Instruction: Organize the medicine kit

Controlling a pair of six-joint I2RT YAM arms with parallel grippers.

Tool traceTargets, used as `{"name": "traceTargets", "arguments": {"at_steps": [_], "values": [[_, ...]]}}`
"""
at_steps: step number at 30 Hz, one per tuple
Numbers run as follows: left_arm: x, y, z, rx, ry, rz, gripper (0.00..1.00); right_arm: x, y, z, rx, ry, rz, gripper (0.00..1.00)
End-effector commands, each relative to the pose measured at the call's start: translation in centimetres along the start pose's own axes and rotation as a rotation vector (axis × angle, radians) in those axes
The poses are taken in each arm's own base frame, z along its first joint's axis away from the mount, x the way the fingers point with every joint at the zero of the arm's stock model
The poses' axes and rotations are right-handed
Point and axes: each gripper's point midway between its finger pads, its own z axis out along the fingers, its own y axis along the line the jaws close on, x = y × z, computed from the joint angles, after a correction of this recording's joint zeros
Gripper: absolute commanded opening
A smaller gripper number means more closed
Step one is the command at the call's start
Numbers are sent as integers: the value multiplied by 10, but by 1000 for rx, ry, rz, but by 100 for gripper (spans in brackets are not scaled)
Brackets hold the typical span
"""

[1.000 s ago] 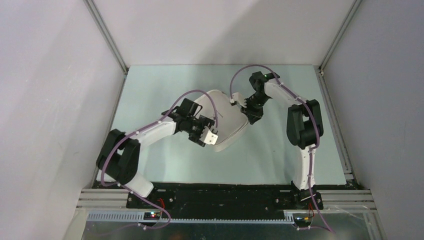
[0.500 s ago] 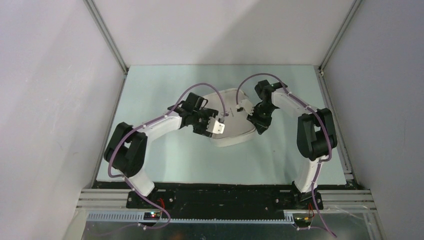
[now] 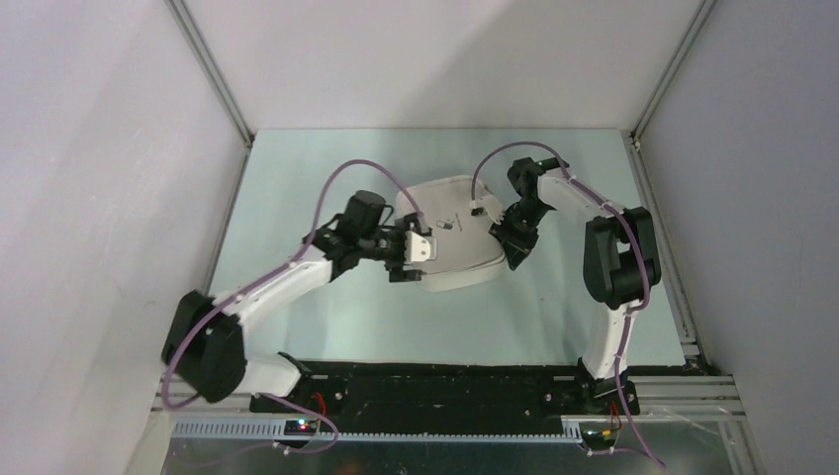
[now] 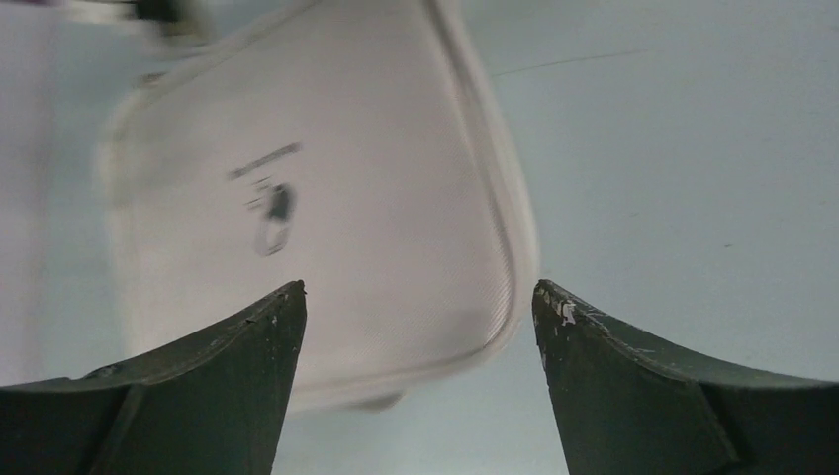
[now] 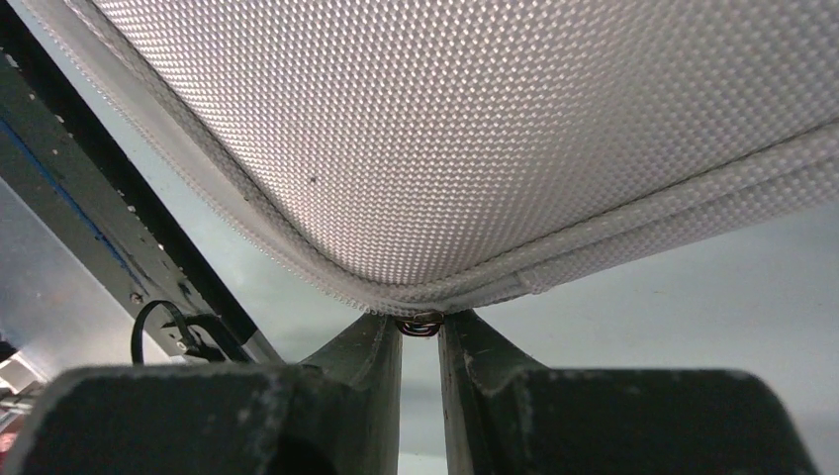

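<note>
Your right pincer (image 5: 420, 332) is clamped on the zip pull (image 5: 420, 323) at the medicine kit's (image 3: 457, 237) near right corner, likely to run the zip, while your left pincer (image 4: 419, 289) hangs wide open above the closed lid, holding nothing. The kit lies mid-table (image 3: 326, 168).

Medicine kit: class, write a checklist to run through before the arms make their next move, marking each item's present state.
1. Medicine kit lid closed: ok.
2. Right claw shut on the metal pull at the kit's corner seam: ok.
3. Left claw open, holding nothing: ok.
4. Left claw pressing the kit down to steady it: cannot tell.
5. Kit's contents in order: cannot tell, the lid hides them.
</note>
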Motion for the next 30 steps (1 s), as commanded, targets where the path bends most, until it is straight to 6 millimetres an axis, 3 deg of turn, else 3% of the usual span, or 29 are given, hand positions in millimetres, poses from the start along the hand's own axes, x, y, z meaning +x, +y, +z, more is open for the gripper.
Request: {"name": "traceTargets", "arguments": {"at_steps": [1,8,12,17,24,30], "values": [[1,-24,41,147,-19,-37,87,-17,-22,-2,39,-31,4,0],[10,-8,95,153,55,-61,76,-21,-32,-10,73,-21,4,0],[23,16,115,27,121,-78,56,-18,-21,-12,53,-31,64,0],[26,47,131,-121,131,-93,25,-13,19,-9,8,-37,112,0],[23,61,144,-217,136,-95,18,-42,93,-6,-192,-95,186,0],[18,58,146,-220,122,-83,14,-77,89,-7,-218,-167,284,0]]}}
